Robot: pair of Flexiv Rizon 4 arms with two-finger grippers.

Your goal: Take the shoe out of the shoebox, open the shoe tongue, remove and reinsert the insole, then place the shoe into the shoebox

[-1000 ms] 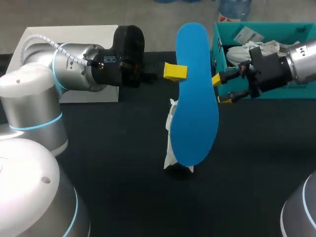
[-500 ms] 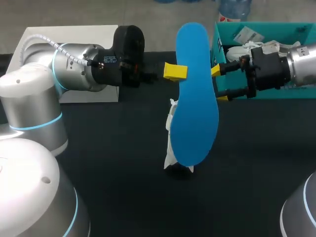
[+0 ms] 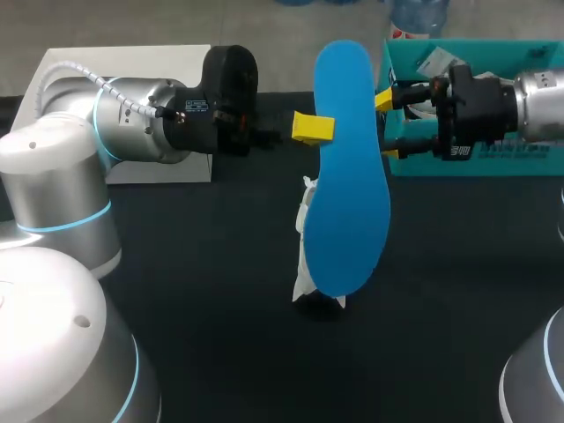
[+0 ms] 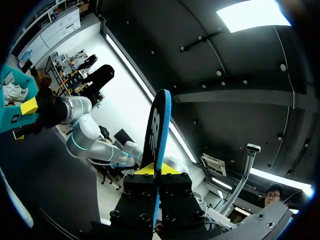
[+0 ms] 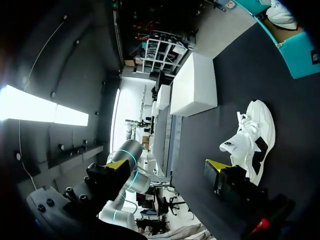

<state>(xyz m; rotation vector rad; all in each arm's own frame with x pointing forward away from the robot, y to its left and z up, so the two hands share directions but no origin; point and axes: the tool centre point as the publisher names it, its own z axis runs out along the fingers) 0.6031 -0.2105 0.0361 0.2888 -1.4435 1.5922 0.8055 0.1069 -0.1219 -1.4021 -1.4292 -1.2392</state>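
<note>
A long blue insole (image 3: 352,176) hangs in the air above the table's middle, with my left gripper (image 3: 312,128) shut on its edge near one end. In the left wrist view the insole (image 4: 159,125) stands edge-on between the fingers. Under it lies the white shoe (image 3: 301,264) on its side, mostly hidden in the head view and plain to see as a white shoe (image 5: 252,137) with black patches in the right wrist view. My right gripper (image 3: 389,125) is open beside the insole's far right edge, in front of the teal shoebox (image 3: 493,163).
A second white shoe (image 5: 280,12) and paper lie inside the teal shoebox (image 5: 295,50). A white box (image 3: 123,167) rests at the table's far left, partly behind my left arm. The black tabletop (image 3: 220,335) stretches toward the front.
My right gripper has moved toward the table's far side along the shoebox's front corner, staying open. The left arm and the insole have not moved.
</note>
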